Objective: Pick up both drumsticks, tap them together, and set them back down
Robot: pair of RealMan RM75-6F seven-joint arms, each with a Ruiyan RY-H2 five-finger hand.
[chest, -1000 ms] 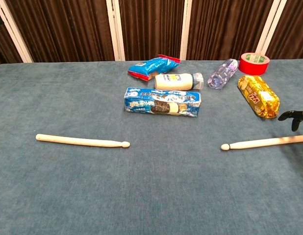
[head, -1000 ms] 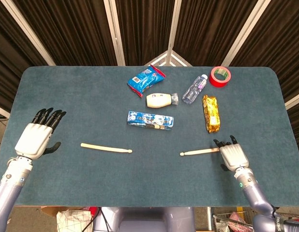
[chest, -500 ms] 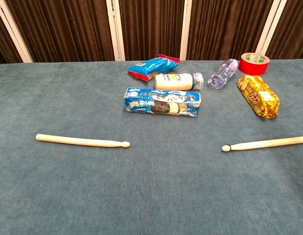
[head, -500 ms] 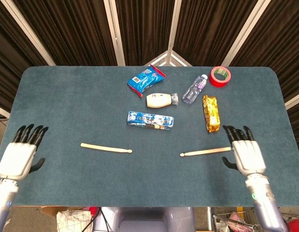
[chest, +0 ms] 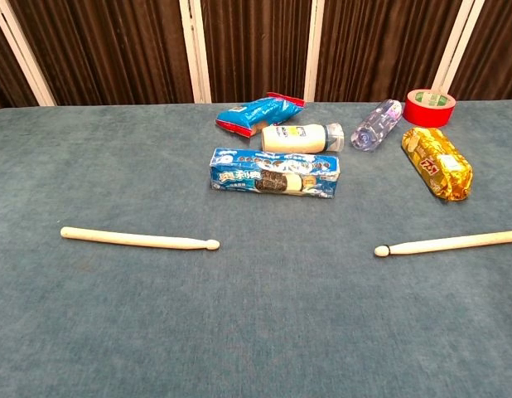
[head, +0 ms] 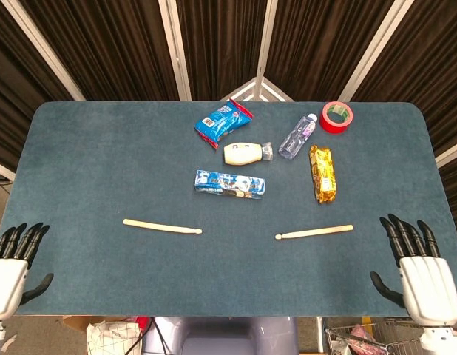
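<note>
Two pale wooden drumsticks lie flat on the blue table. The left drumstick [head: 162,226] [chest: 138,240] points its tip toward the middle. The right drumstick [head: 314,233] [chest: 447,244] also points its tip inward and runs off the right edge of the chest view. My left hand [head: 10,268] hovers at the near left corner, well left of its stick, fingers spread and empty. At the near right edge my right hand [head: 419,272] is open too, holding nothing, off to the right of the other stick. Neither hand shows in the chest view.
Behind the sticks lie a blue cookie box [head: 230,184], a blue snack bag [head: 223,123], a small white bottle [head: 247,153], a clear water bottle [head: 298,135], a gold wrapped pack [head: 324,173] and a red tape roll [head: 336,117]. Dark curtains back the table [head: 95,163].
Both hands have drawn back toward the near table edge and outward. The right hand has left the butt end of the right drumstick, which stays lying in place.
</note>
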